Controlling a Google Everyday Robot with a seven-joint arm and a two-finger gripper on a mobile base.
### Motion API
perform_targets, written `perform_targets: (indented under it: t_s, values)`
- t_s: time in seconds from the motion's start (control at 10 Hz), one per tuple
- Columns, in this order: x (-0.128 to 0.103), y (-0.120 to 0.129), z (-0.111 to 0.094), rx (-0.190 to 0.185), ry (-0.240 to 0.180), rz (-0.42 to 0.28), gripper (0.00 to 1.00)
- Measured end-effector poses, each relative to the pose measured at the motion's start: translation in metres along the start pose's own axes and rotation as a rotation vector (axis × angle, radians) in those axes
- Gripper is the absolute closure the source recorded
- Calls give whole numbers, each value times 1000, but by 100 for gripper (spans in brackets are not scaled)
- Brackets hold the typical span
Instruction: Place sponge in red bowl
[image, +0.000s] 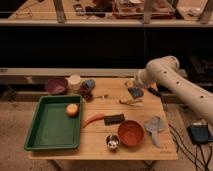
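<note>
On the left of the wooden table sits a green tray with one round orange fruit in it. Behind the tray stand a purple bowl, a white cup and a small blue thing that I cannot name. A dark lump lies just in front of them.

Next comes a long orange thing (maybe a carrot). Right beside it is what I think is the sponge, a flat dark block, though I cannot be sure. It lies on the table just up and left of the red bowl, not in it. A shiny can stands at the bowl's left side.

Farther back lies a yellow thing. The gripper hangs high above the table, well away from the bowl. It looks bluish there, and I cannot tell if the gripper is open or closed.

A grey-blue thing lies right of the bowl. The white arm runs off the right edge, so its base is cut off.
</note>
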Motion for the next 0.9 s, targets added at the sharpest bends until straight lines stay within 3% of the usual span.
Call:
perform_targets:
  t_s: [0.2,0.4,0.9]
  values:
    - [-22,-7,-10,61,1,-2,100]
    - [-41,-2,-18,110,31,-2,100]
    - [-46,4,-20,106,50,-19,100]
